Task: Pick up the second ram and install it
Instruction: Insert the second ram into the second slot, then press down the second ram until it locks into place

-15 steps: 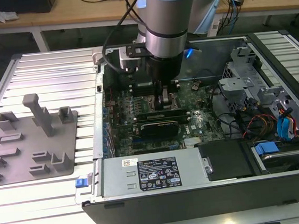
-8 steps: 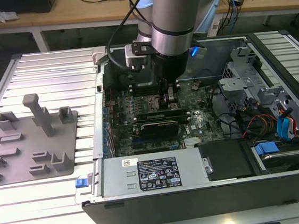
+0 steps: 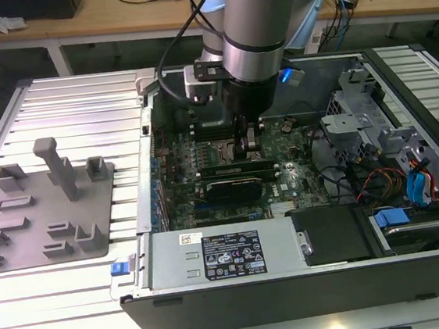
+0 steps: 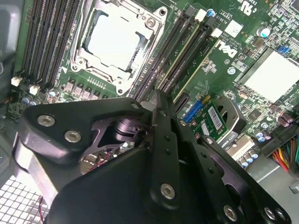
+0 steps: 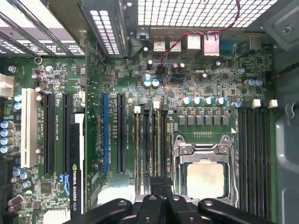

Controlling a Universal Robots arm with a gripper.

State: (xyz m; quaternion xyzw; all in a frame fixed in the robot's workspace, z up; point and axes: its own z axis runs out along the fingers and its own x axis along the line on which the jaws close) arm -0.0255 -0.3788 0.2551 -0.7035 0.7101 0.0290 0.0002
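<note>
Arm: reaches down into the open PC case (image 3: 401, 98), which lies on a ribbed metal table (image 3: 80, 108).
Gripper (image 3: 250, 141): low over the motherboard (image 3: 204, 166), above the memory slots beside the CPU socket (image 3: 220, 129); in both wrist views its black linkage sits right over the slot bank.
Fingers (image 4: 161, 105): drawn close together, tips down at the slots; whether they pinch anything I cannot tell, since the tips are hidden by the gripper body.
Ram (image 5: 138, 154): a thin stick edge shows in the slot bank just beside the socket (image 5: 205, 168), running down under the gripper (image 5: 161, 205); whether it is fully seated I cannot tell.
Slots (image 4: 187, 46): dark, parallel, with white latches at their ends; the gripper (image 4: 159, 107) hangs over their near end.
Tray (image 3: 47, 202): grey holder with posts, on the table at the exterior view's left, well apart from the gripper.
Power supply (image 3: 225, 254): silver box with a label along the case's near edge.
</note>
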